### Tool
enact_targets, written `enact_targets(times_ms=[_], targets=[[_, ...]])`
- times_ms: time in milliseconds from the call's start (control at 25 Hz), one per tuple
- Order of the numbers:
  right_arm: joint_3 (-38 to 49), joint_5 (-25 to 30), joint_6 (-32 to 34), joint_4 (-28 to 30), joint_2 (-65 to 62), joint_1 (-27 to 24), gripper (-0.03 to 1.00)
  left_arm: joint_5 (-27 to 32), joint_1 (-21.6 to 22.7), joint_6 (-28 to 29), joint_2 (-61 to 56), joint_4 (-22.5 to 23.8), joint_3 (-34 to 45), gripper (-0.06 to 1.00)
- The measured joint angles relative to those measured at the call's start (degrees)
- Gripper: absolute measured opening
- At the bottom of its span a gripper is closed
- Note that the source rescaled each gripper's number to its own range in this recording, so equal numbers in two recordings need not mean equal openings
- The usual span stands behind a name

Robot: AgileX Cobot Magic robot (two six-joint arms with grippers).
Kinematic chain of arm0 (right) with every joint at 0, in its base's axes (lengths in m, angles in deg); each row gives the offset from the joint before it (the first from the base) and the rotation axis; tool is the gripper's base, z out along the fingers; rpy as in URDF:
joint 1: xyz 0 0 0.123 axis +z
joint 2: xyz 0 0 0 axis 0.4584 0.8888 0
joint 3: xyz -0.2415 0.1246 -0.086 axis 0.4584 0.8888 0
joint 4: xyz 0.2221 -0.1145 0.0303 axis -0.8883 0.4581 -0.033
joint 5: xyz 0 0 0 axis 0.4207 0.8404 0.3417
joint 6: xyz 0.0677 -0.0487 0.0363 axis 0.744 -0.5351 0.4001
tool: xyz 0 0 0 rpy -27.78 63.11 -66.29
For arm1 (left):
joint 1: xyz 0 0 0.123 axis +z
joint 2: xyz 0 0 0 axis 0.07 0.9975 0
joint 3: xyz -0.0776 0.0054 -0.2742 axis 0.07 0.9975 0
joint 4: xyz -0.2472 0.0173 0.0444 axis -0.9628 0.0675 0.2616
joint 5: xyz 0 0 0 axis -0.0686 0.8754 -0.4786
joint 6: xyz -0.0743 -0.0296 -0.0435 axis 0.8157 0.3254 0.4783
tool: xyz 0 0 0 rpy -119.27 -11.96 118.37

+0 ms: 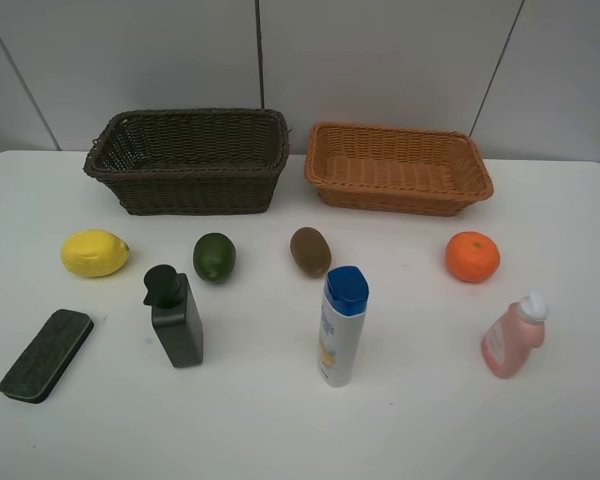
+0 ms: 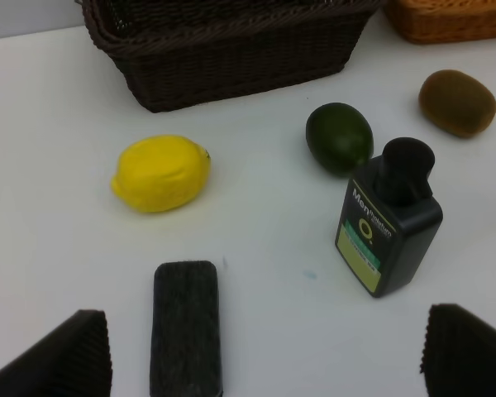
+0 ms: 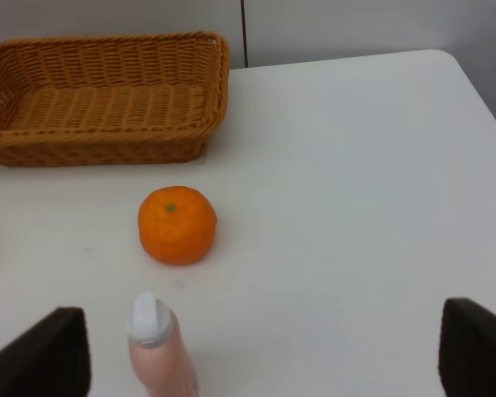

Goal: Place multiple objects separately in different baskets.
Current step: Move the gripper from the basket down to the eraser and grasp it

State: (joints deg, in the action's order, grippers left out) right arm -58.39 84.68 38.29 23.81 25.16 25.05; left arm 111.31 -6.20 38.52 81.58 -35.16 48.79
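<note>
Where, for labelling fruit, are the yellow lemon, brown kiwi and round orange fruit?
yellow lemon [image 1: 95, 253]: exterior high view, mid-body.
brown kiwi [image 1: 310, 251]: exterior high view, mid-body.
round orange fruit [image 3: 177, 224]: right wrist view, mid-body.

Pump bottle [image 1: 177, 325], white bottle [image 1: 342, 325], pink bottle [image 1: 513, 338] standing tall, wide table [image 1: 420, 430] gaps between them

A white table [image 1: 430, 430] with rounded far corners fills the view. Behind it stands a pale grey wall [image 1: 380, 60] crossed by dark seams [image 1: 259, 50].
</note>
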Motion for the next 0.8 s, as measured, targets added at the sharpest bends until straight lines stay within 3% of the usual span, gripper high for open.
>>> enact_targets(times_ms=[560,800], targets=[[0.0,0.0,0.0,0.0,0.0,0.0,1.00,0.0,0.0,0.0,0.1,0.0,0.0,0.98],[0.0,0.0,0.0,0.0,0.0,0.0,1.00,0.0,0.0,0.0,8.1,-0.3,0.0,0.98]])
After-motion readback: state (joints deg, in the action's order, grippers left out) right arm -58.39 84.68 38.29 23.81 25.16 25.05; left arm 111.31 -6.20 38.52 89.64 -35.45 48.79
